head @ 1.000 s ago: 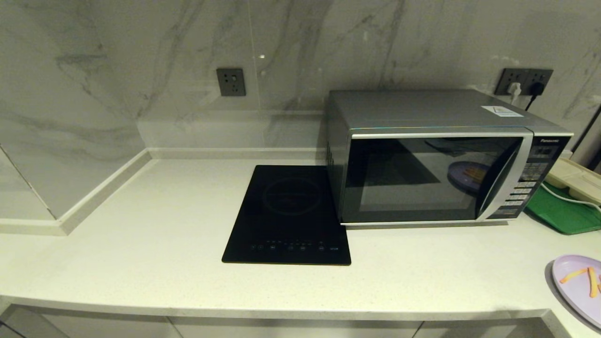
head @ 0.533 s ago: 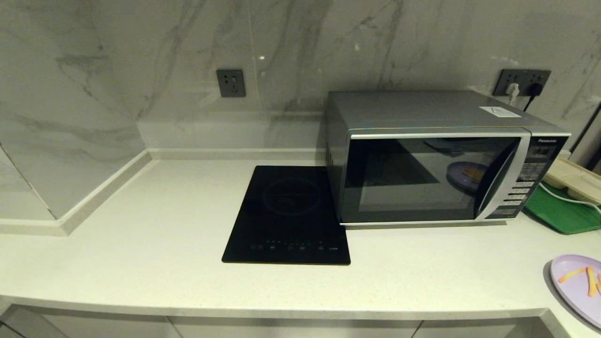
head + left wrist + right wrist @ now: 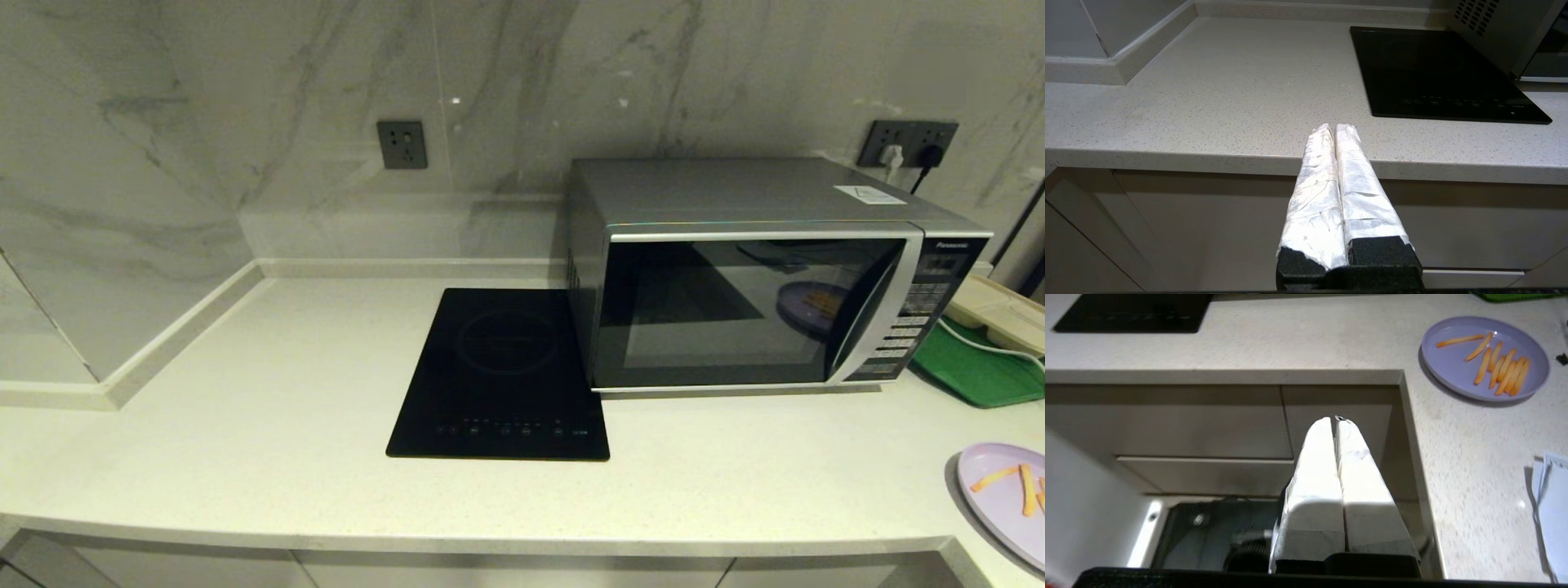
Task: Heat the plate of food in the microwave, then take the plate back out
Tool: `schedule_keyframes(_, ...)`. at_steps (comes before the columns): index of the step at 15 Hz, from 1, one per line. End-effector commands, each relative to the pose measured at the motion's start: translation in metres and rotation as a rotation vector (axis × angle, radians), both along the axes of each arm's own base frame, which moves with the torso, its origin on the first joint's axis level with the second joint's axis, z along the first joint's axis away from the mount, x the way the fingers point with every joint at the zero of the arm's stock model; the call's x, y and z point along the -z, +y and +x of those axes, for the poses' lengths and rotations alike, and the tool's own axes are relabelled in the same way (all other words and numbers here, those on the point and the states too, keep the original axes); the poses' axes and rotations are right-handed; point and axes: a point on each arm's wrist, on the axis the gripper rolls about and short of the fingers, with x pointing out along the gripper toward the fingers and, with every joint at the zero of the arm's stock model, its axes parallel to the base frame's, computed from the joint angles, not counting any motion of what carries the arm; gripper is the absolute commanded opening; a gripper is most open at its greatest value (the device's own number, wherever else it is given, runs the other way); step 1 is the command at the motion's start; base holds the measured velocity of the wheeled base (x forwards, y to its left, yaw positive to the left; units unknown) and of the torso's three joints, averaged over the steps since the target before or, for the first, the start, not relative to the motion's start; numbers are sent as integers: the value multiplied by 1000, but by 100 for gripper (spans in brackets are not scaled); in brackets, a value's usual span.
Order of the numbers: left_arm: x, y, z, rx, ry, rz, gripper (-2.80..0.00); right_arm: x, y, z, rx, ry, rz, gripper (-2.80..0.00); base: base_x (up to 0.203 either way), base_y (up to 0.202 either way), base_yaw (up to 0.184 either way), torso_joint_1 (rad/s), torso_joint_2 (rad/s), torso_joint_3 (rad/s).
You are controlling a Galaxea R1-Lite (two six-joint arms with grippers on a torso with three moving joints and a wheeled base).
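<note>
The pale lilac plate of food (image 3: 1006, 494) (image 3: 1485, 359), with several orange-yellow sticks on it, lies on the counter at the far right near the front edge. The silver microwave (image 3: 767, 273) stands at the back right with its dark glass door closed; the plate is mirrored in the glass. Neither arm appears in the head view. My left gripper (image 3: 1334, 127) is shut and empty, held low in front of the counter's front edge. My right gripper (image 3: 1333, 421) is shut and empty too, above counter height in front of the cabinets, well short of the plate.
A flat black induction hob (image 3: 502, 376) lies left of the microwave. A green tray (image 3: 976, 371) holding a cream object sits right of the microwave. Papers (image 3: 1551, 506) lie on the side counter. Wall sockets (image 3: 908, 140) are behind, one with a plug.
The head view has shifted very slightly, so the plate and microwave sit a few pixels further left. Nothing on the counter has moved.
</note>
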Motion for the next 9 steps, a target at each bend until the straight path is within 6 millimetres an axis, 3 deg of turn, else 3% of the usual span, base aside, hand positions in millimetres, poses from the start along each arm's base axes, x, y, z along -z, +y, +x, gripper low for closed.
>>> schedule_keyframes(1, 0, 0, 0, 0, 0, -1, -280, 24, 0, 44, 20, -53, -11, -280, 0, 0, 0, 0, 0, 0)
schedule_keyframes(5, 0, 0, 0, 0, 0, -1, -280, 77, -1, 111, 48, -155, -77, -280, 0, 0, 0, 0, 0, 0)
schedule_keyframes(7, 0, 0, 0, 0, 0, -1, -280, 84, -1, 125, 62, -311, -121, -280, 0, 0, 0, 0, 0, 0)
schedule_keyframes(9, 0, 0, 0, 0, 0, -1, -280, 88, -1, 127, 64, -314, -83, -280, 0, 0, 0, 0, 0, 0)
